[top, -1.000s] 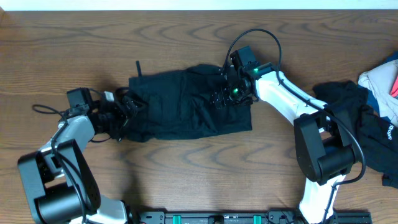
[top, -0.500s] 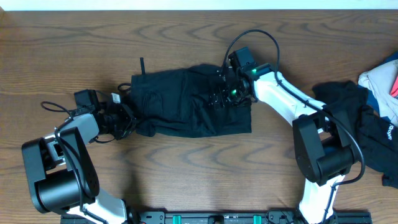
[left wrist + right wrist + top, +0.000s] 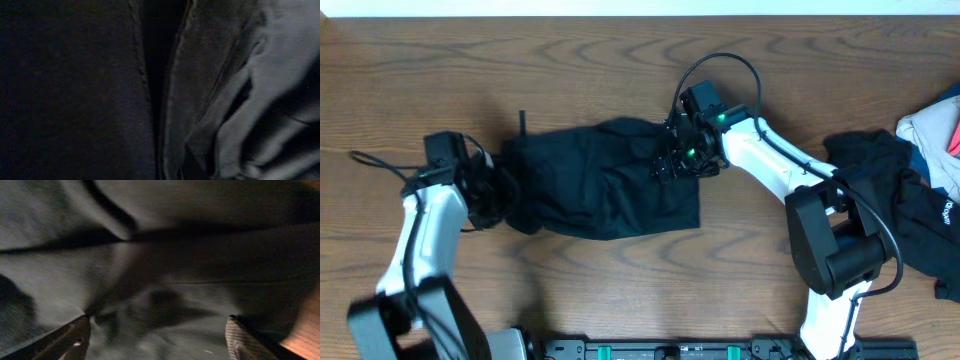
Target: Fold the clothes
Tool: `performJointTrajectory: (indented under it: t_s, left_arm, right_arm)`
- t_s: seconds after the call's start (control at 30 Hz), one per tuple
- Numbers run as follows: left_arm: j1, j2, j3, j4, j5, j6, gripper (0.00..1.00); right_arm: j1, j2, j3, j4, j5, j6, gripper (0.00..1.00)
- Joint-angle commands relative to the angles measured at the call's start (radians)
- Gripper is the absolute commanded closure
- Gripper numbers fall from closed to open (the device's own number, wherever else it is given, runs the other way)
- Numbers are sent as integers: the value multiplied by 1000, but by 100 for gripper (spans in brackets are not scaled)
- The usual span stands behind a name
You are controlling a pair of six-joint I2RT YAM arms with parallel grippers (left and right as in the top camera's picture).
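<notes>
Surface: wooden table (image 3: 620,60). At centre, black garment (image 3: 600,185). On its left edge, left gripper (image 3: 492,190) clamped, fingers hidden; at its upper right, right gripper (image 3: 672,160) spread wide. Far right, clothes pile (image 3: 910,190), cut off.

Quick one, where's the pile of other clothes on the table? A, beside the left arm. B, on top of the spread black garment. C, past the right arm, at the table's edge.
C: the pile lies beyond the right arm at the table edge, apart from the black garment.
</notes>
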Motion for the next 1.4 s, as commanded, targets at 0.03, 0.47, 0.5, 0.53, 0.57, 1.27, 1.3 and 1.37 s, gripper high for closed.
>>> performJointTrajectory:
  t_s: [0.03, 0.47, 0.5, 0.53, 0.57, 1.27, 1.3, 1.37]
  left_arm:
    - [-28, -107, 86, -51, -80, 43, 94]
    - [-390, -166, 161, -114, -105, 23, 94]
    - [-426, -166, 163, -116, -126, 23, 94]
    - [-447, -166, 166, -119, -139, 23, 94]
    - [-472, -166, 172, -125, -156, 23, 94]
    - [-690, -166, 329, -200, -300, -6, 94]
    - [-695, -166, 334, -198, -300, -6, 94]
    - [-711, -166, 337, -185, -300, -6, 94]
  right_arm:
    - [25, 20, -4, 6, 30, 31, 19]
    - [164, 20, -4, 20, 167, 90, 19]
    - [169, 20, -4, 21, 172, 92, 19]
    - [170, 20, -4, 21, 172, 92, 19]
    - [171, 20, -4, 19, 172, 92, 18]
    - [176, 132, -4, 13, 105, 119, 17]
    - [176, 132, -4, 13, 104, 122, 17]
    - [176, 132, -4, 13, 105, 125, 17]
